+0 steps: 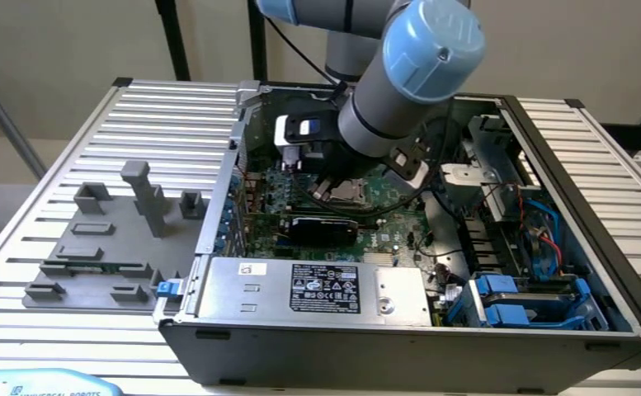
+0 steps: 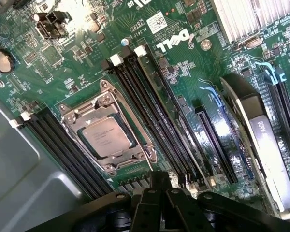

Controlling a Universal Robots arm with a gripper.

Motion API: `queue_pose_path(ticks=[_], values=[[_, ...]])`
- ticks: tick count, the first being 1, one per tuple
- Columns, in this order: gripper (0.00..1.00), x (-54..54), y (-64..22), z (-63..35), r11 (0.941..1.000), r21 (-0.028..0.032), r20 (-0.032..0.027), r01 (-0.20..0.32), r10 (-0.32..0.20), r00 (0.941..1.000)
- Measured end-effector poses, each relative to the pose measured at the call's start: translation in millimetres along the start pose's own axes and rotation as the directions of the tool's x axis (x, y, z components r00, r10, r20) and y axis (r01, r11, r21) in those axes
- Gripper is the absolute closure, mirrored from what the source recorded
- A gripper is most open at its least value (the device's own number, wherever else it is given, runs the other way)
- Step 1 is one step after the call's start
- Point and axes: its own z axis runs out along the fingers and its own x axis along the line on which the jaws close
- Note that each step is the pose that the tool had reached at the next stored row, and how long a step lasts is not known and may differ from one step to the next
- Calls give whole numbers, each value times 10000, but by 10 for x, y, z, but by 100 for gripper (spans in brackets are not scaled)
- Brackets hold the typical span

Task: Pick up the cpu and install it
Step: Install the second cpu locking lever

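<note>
Ribbed aluminium table [image 1: 100, 115], beige wall [image 1: 67, 41], cpu [image 2: 106, 137] socketed in motherboard [image 2: 183, 63]

White DELL lettering on my motherboard [image 2: 183, 72] beside the memory slots [image 2: 150, 111], "UNIVERSAL ROBOTS" on a blue-white sign [image 1: 34, 386] below the case [image 1: 408, 351]

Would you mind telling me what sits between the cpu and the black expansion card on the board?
In the wrist view, a bank of long black memory slots runs between the cpu in its socket and the expansion card, with bare green board beyond them.
</note>
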Motion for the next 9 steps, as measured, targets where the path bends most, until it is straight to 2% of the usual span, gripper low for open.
queue_pose_path(ticks=[1,4,6,9], values=[[89,2,-3,8,10000,-50,-27,20,-20,10000],[89,-18,-36,43,9996,-265,-124,99,-102,9999],[89,-46,-75,74,9993,-346,-140,120,-125,9998],[89,-47,-90,101,9990,-415,-156,140,-146,9998]])
